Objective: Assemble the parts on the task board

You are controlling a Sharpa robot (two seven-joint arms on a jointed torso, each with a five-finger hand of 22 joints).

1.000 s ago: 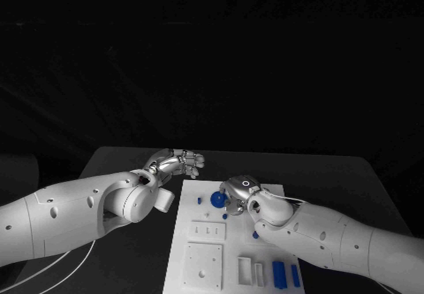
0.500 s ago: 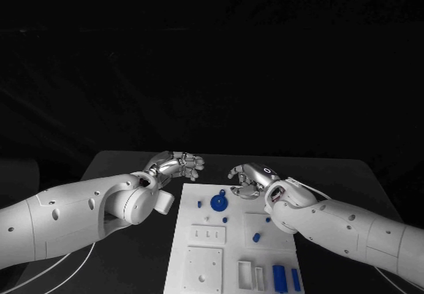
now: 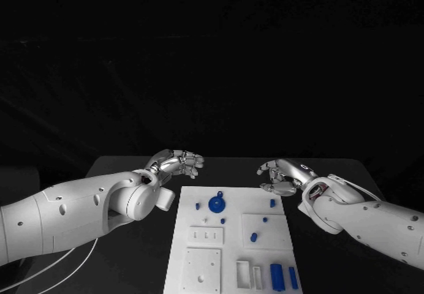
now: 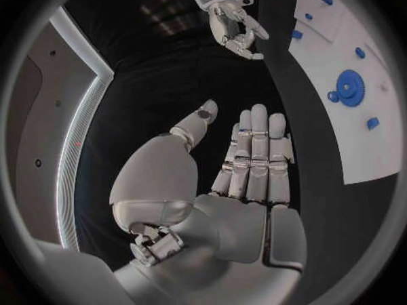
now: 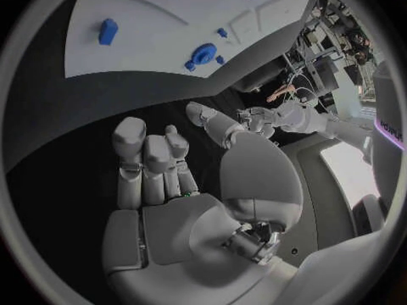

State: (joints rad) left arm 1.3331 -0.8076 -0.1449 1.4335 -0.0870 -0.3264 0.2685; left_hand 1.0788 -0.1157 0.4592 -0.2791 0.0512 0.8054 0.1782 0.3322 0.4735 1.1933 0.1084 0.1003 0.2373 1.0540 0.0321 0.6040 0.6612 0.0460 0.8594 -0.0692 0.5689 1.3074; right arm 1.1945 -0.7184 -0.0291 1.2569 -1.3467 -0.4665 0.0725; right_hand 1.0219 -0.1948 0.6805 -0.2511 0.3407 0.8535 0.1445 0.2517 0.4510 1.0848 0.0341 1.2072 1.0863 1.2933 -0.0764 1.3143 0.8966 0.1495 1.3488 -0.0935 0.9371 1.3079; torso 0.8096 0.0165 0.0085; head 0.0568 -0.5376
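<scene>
The white task board (image 3: 199, 242) lies in the middle of the table. A blue gear (image 3: 217, 204) sits near its far end, with small blue pieces (image 3: 253, 236) around it and two blue bars (image 3: 278, 275) at the near right corner. My left hand (image 3: 177, 163) hovers off the board's far left corner and holds nothing, its fingers extended in the left wrist view (image 4: 246, 163). My right hand (image 3: 283, 171) hovers past the far right corner, also empty, fingers apart (image 5: 161, 169). The gear (image 5: 203, 53) and the board (image 5: 144, 41) show in the right wrist view.
The black table (image 3: 344, 184) extends on both sides of the board. White raised blocks and slotted frames (image 3: 205, 263) stand on the board's near half. My two forearms flank the board left and right.
My right hand has lifted off the blue gear and drawn back to the right, off the board. The gear stays on the board. The left hand has barely moved.
</scene>
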